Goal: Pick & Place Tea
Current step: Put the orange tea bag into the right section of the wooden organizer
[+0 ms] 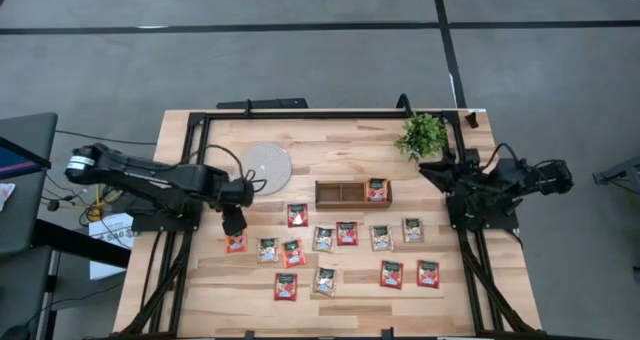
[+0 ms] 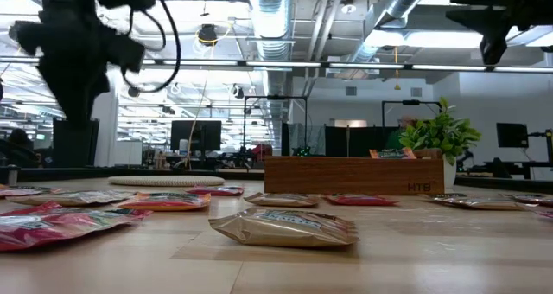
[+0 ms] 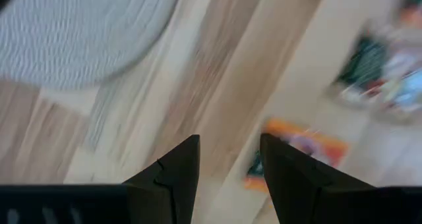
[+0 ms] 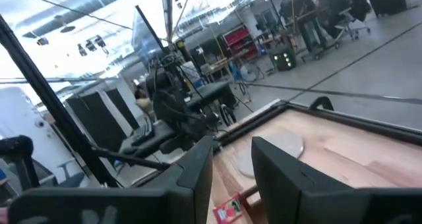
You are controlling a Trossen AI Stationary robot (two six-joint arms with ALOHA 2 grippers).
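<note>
Red-orange and pale grey-green tea sachets [image 1: 347, 233], flat squares with dark top bands, lie scattered across your table [image 1: 200, 300], one inside the wooden tray [image 1: 340, 193]. Your left gripper [image 1: 233, 226] hangs above the leftmost sachet, fingers slightly apart; your right gripper [image 4: 232, 159] waits at the right edge, also parted.

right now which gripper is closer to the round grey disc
Left. The left gripper hangs open just off the disc, over the red sachet at the row's left end. The right gripper waits far across the table by the plant.
</note>
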